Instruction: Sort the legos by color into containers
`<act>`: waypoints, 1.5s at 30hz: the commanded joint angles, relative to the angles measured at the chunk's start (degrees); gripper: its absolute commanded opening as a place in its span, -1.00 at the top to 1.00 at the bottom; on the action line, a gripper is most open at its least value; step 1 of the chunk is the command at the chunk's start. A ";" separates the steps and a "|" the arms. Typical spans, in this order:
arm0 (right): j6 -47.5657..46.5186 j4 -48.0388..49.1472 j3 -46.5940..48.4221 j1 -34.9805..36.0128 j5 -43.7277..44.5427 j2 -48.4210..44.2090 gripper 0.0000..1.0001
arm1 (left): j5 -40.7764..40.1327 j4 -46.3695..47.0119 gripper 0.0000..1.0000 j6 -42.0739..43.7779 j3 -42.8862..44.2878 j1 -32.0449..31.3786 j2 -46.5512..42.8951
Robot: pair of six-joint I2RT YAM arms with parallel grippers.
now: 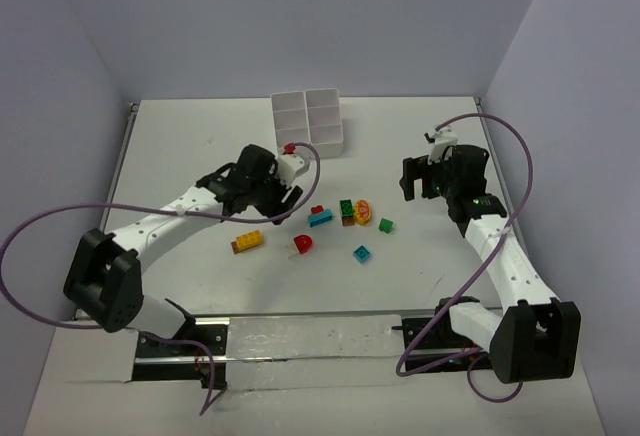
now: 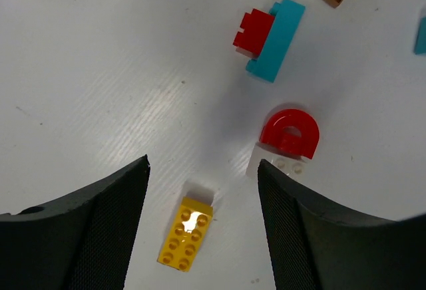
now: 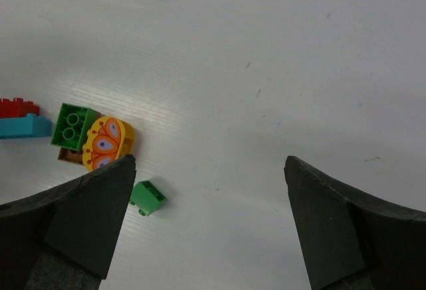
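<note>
- The yellow brick point(image 2: 186, 233) lies flat on the table point(image 2: 100, 70), below and to one side of the left pincer point(image 2: 203, 163). The pincer is open, with neither finger touching the brick. The brick sits at a slant to the fingers, so they would likely meet its corners first, and it could twist or squirt out.
- The brick lies nearer one finger than the other. An uneven squeeze could slide it sideways rather than clamp it.
- A red arch point(image 2: 291, 132) rests against a white piece point(image 2: 276, 163), just ahead of the tip of the other finger. If the pincer comes down slightly off, that tip may land on the white piece and shove both away.
- A red and blue pair point(image 2: 269, 37) lies farther ahead of the pincer. Whether the two are joined cannot be told; if they are, one lift would carry two colours.
- The white tray point(image 1: 325, 144) stands well beyond the left pincer. Its compartments are small and thin-walled, so a brick dropped from high up may bounce out or into the wrong square.
- The right pincer point(image 3: 210, 160) is wide open and empty. A small green brick point(image 3: 148, 198) lies just beside one of its fingers, and any careless descent could knock it away.
- A butterfly piece point(image 3: 105, 142) touches a larger green brick point(image 3: 74, 125), so grabbing one may drag the other along.
</note>
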 commanded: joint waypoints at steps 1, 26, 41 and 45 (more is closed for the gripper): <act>-0.43 -0.09 2.69 -0.31 0.00 0.58 -0.99 | -2.33 0.50 -0.46 -1.94 3.86 -4.74 5.50; -0.69 -0.27 3.21 -0.31 -0.09 2.51 -1.00 | 4.20 4.33 -0.38 -0.43 12.88 -8.05 22.04; -1.13 -0.04 3.06 -0.31 0.20 2.45 -1.00 | 3.70 4.09 -0.13 -0.08 14.13 -8.05 26.29; -0.97 -0.01 3.03 -0.31 0.17 2.42 -1.00 | 4.36 4.71 -0.07 0.01 14.24 -8.05 26.48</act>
